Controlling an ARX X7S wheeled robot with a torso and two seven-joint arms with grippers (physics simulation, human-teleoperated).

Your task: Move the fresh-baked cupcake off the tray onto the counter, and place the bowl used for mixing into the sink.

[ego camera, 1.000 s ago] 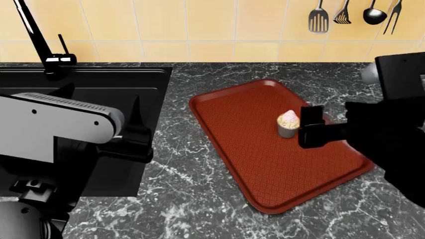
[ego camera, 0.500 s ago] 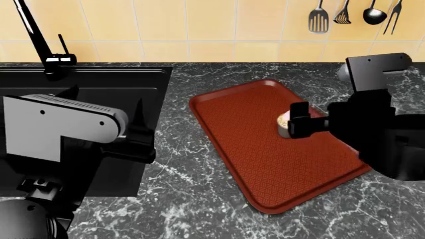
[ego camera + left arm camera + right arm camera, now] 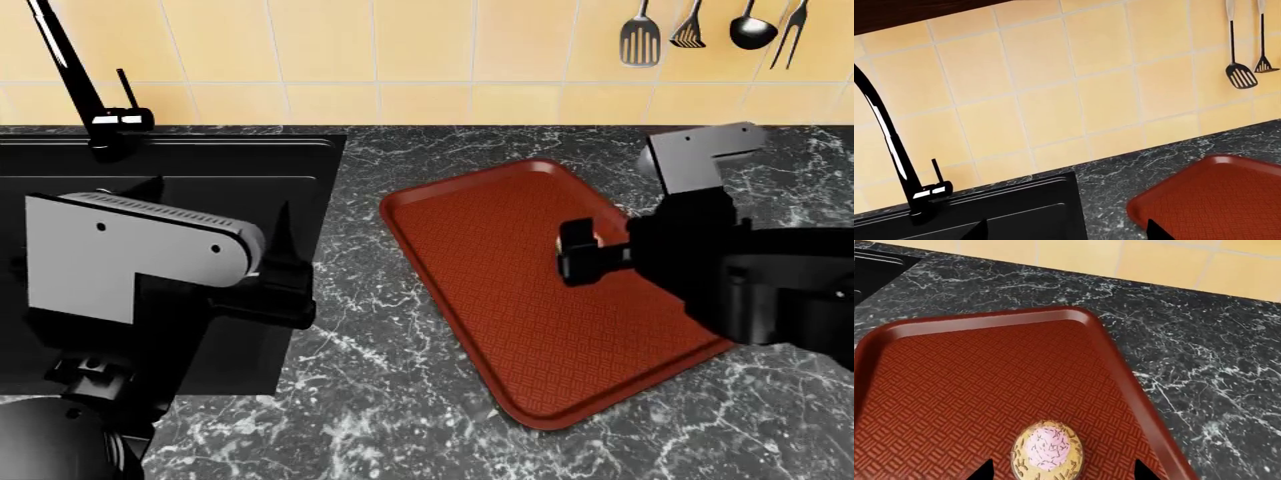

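Lining up on the cupcake (image 3: 1047, 450)

My right gripper (image 3: 1064, 471) is spread astride it on the tray (image 3: 954, 390), ready to pinch; left jaws' state unclear.

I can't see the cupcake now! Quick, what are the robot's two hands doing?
Left gripper: over the sink, holding nothing; open or shut cannot be told.
Right gripper: open, one fingertip on each side of the cupcake, which sits on the tray.

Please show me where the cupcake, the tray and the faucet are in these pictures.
cupcake (image 3: 1047, 449), right wrist view, on the pink frosting top.
tray (image 3: 467, 175), head view, on its far raised rim.
faucet (image 3: 887, 135), left wrist view, on the curved black neck.
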